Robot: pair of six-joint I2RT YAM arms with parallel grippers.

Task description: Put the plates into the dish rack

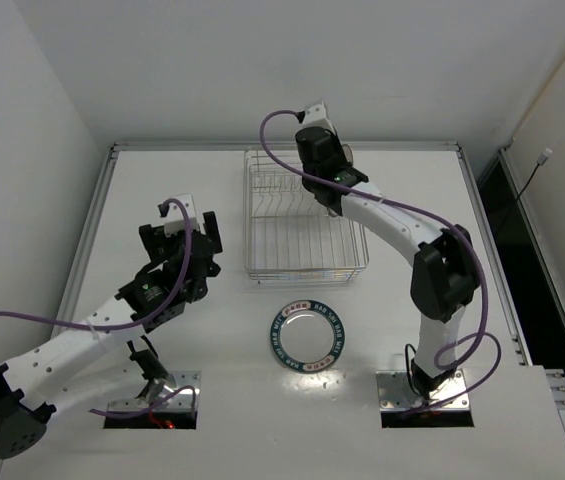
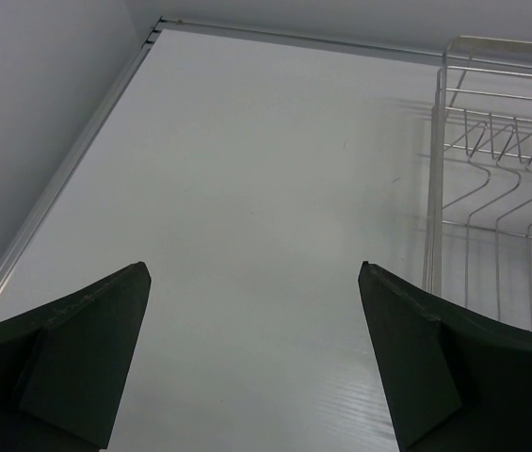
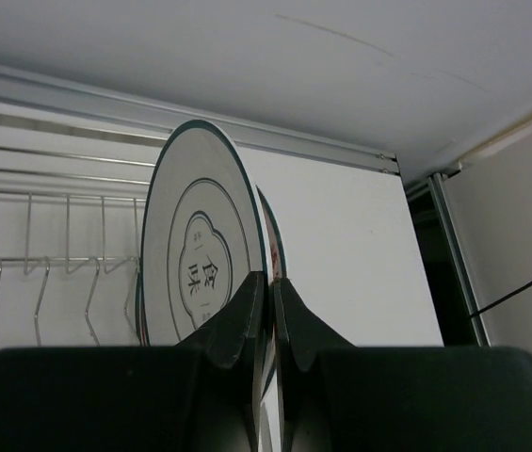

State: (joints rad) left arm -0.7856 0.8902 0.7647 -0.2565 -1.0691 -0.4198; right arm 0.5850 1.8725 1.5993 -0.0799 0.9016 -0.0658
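The silver wire dish rack (image 1: pixel 302 222) stands at the table's middle back; it also shows in the left wrist view (image 2: pixel 501 188) and the right wrist view (image 3: pixel 49 264). My right gripper (image 1: pixel 330 152) (image 3: pixel 270 278) is over the rack's back right corner, shut on the edge of an upright plate (image 3: pixel 200 254) with a whitish underside, dark characters and a teal rim. A second teal-rimmed plate with orange marks (image 1: pixel 308 335) lies flat on the table in front of the rack. My left gripper (image 1: pixel 194 228) (image 2: pixel 253 268) is open and empty, left of the rack. No striped plate is in view.
A raised metal rail (image 1: pixel 112 160) borders the table at the back and sides. A dark gap (image 1: pixel 497 200) runs along the right edge. Purple cables (image 1: pixel 282 125) loop off both arms.
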